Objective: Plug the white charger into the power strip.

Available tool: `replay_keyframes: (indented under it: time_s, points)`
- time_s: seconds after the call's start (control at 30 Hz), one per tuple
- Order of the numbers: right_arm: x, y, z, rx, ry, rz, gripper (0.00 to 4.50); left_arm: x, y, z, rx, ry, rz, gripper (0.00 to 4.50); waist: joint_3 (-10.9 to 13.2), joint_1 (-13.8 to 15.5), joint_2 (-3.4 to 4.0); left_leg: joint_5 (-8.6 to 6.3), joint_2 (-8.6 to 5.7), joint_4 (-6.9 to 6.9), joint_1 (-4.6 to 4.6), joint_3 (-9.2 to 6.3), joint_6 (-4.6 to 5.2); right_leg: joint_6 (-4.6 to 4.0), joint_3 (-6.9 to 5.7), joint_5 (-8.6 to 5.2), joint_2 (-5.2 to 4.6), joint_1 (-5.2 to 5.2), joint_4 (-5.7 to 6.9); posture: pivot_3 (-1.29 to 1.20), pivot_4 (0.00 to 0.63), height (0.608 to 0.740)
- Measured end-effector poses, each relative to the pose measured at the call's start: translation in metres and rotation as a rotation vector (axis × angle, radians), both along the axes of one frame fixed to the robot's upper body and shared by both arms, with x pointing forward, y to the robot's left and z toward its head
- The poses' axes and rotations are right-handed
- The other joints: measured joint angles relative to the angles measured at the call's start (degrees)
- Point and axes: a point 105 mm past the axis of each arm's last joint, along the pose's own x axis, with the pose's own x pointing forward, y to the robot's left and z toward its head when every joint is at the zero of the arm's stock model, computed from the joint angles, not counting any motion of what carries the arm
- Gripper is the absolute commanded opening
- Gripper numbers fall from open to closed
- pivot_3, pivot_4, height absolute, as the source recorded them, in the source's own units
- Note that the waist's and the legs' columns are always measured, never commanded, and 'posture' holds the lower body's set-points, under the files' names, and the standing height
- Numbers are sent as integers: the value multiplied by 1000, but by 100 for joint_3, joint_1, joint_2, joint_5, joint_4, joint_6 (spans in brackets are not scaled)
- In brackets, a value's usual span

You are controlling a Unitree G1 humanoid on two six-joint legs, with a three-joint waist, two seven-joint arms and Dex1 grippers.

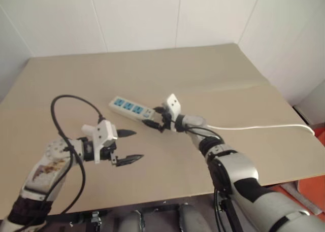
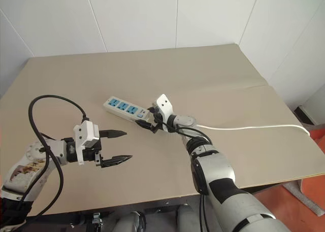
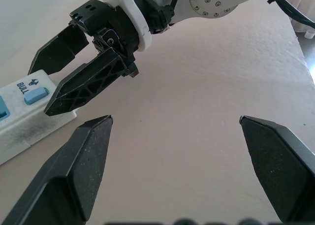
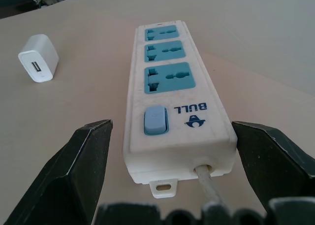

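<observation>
My right gripper [image 4: 167, 151] gapes around the strip's [image 4: 170, 87] switch end, gripping nothing. The charger [image 4: 39, 58] lies beside it, prongs hidden. My left gripper [image 2: 118, 146] hangs wide, empty.

Head stereo pair looking down over table [image 1: 213, 64], both wrist views close, apparently sharing power strip's [image 4: 172, 102] switch end

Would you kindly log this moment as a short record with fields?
strip: power strip flat on the table, three sockets empty
charger: white charger on the table beside the strip, unplugged
right gripper: open, fingers either side of the strip's switch end
left gripper: open, holding nothing
cord: runs right along the table
</observation>
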Motion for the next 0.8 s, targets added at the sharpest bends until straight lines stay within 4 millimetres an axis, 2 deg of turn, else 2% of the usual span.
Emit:
replay_keyframes:
  time_s: [0.2, 0.37, 0.8]
  points:
    - [-3, 1, -17, -156, -60, 3, 4473, -1, 1, -4, 2, 14, 9, 4500, 0, 2, 0, 0, -1, 0, 0, 1, 0, 0, 0, 0, 0, -1, 0, 0, 150, 740]
    - [-1, 1, -17, -149, -64, -23, 3388, 0, 3, -5, 11, 11, 22, 4500, -1, 2, -2, 0, 0, 0, 7, 1, 0, 0, 1, 0, 0, 2, -2, 0, 150, 740]
    - [1, 0, -17, -89, -30, -67, 3392, 1, 2, -7, 22, 3, 24, 4500, -2, -3, -4, 0, 0, 0, 15, 2, 0, 0, 3, 0, 0, 5, -3, 0, 150, 740]
